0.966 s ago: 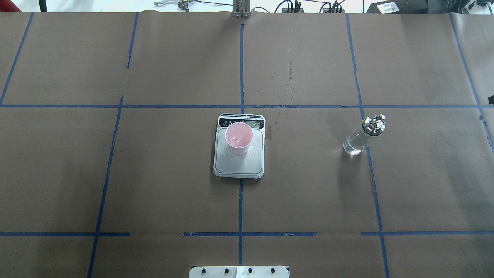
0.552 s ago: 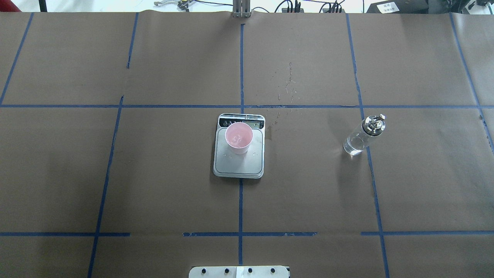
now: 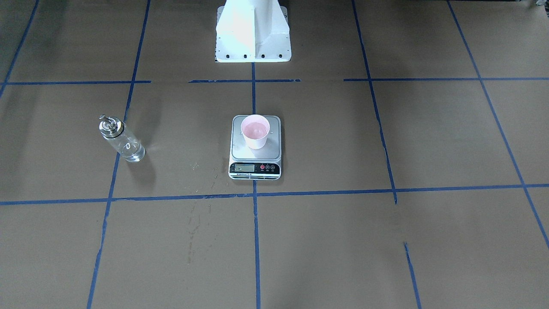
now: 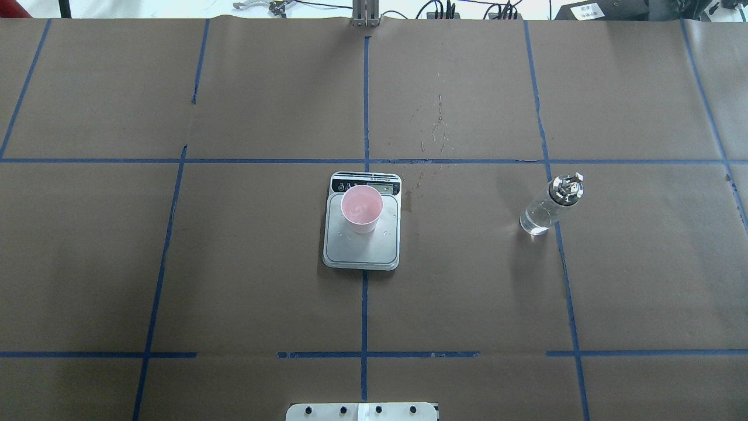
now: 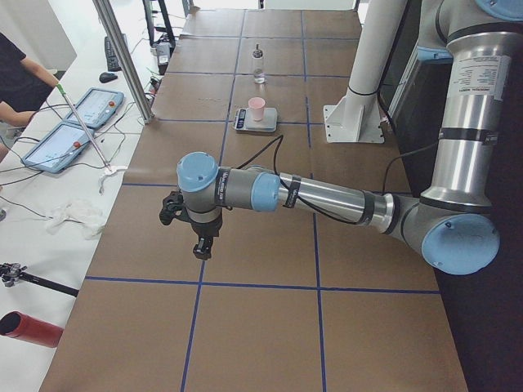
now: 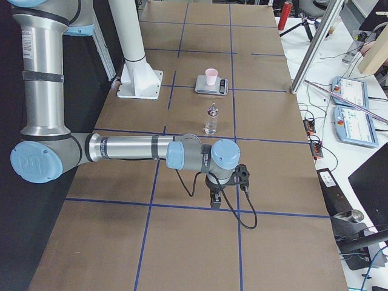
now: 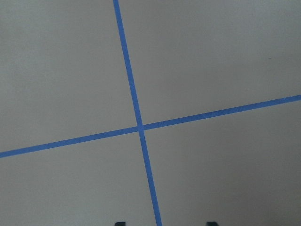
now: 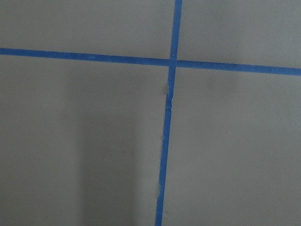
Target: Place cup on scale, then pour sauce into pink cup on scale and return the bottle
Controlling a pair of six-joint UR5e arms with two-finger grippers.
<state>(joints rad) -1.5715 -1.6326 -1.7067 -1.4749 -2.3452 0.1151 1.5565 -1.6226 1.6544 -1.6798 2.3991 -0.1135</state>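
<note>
Two end effectors, both mine, hang over bare bench [image 4: 234, 263] at opposite ends, well away from the work. My left end effector [image 5: 200, 249] is spread: its wrist camera shows two dark fingertips [image 7: 120, 223] apart, with only blue tape [image 7: 136, 117] and bench between them. Whether my right end effector [image 6: 214, 200] is spread or closed I cannot tell. Farther in from it, toward the bench's middle, the bottle [image 4: 549, 206] stands upright and free, so my right arm is the nearer one. Beyond that, mid-bench, the cup [image 4: 362, 209] sits upright on the scale [image 4: 362, 254], toward its display end. Judging by the glint inside, the pour may be finished.
</note>
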